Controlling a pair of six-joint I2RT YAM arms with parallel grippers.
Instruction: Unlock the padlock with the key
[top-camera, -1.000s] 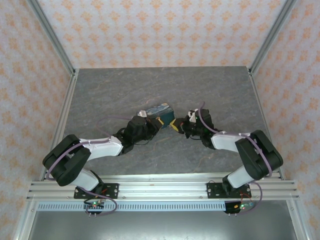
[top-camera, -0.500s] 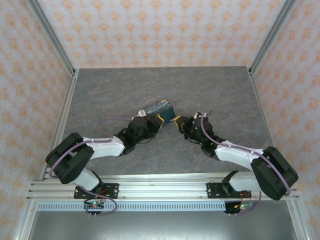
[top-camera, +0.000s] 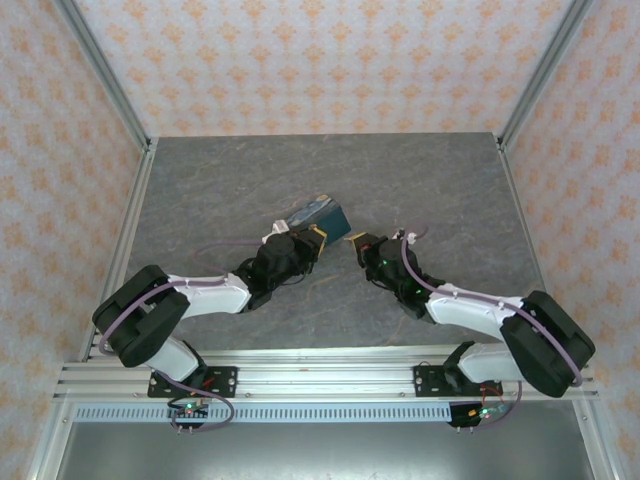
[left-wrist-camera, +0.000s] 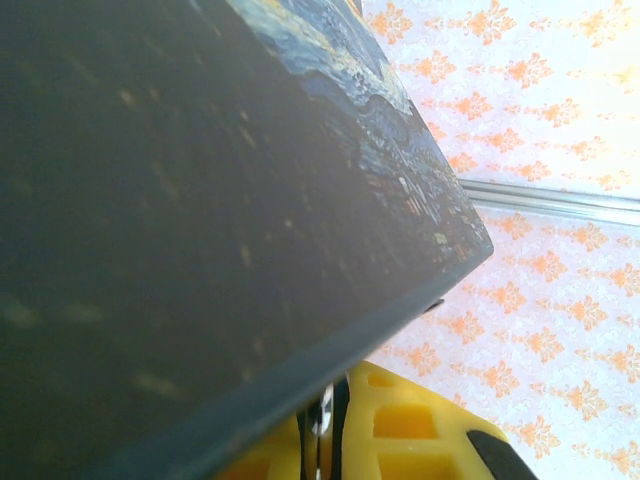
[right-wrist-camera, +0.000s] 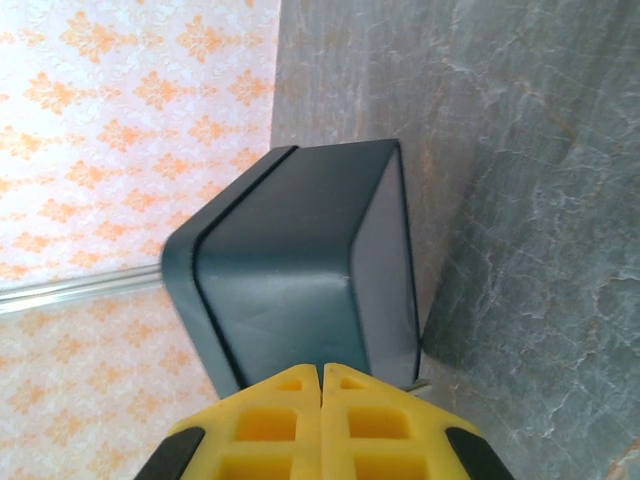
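- Right pincer (right-wrist-camera: 321, 385): yellow pads pressed flat together, nothing seen between them, held well above the surface (right-wrist-camera: 520, 200).
- Just to one side of those pads: a tiny metal tip (right-wrist-camera: 420, 383) at the foot of the box. Key or not, impossible to tell.
- Straight ahead of this pincer, close but apart: the dark teal end of the painted box (right-wrist-camera: 300, 260), held up off the surface.
- On the box's other flank: left pincer (top-camera: 316, 237), all but closed, hard up beside the box. It holds the box up.
- In the slit between its pads (left-wrist-camera: 400, 430): a thin dark glint, too blurred to name as a held thing.
- Between the two pincers, from above: a narrow strip of bare surface.
- Padlock: too small to pick out. Probably at the box's near edge by the left pincer, though unconfirmed.
- Progress, as a judgement: unlocking not yet done. No key seen in a keyhole, no open shackle. Inserting and turning apparently left to do.
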